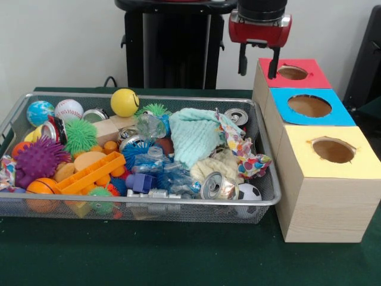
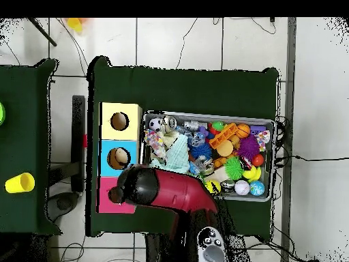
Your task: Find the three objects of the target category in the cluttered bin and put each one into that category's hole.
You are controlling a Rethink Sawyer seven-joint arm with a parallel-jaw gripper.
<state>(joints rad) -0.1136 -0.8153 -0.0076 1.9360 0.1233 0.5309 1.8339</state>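
My gripper (image 1: 258, 64) hangs open and empty at the back right, just above and slightly left of the round hole (image 1: 293, 72) in the red-topped box (image 1: 309, 81). The wire-mesh bin (image 1: 178, 201) lies to the left of the boxes, full of clutter. No plush animal toy shows in it; any are hidden under other things. In the overhead view the red arm (image 2: 163, 190) covers most of the red-topped box (image 2: 103, 202), and the bin (image 2: 274, 127) lies to the right of the boxes.
The blue-topped box (image 1: 309, 106) and the yellow-topped box (image 1: 333, 150) stand nearer the camera than the red one. The bin holds a mint cloth (image 1: 193, 134), a cream cloth (image 1: 223, 164), spiky balls (image 1: 38, 159), cans (image 1: 217, 186) and a yellow ball (image 1: 124, 102).
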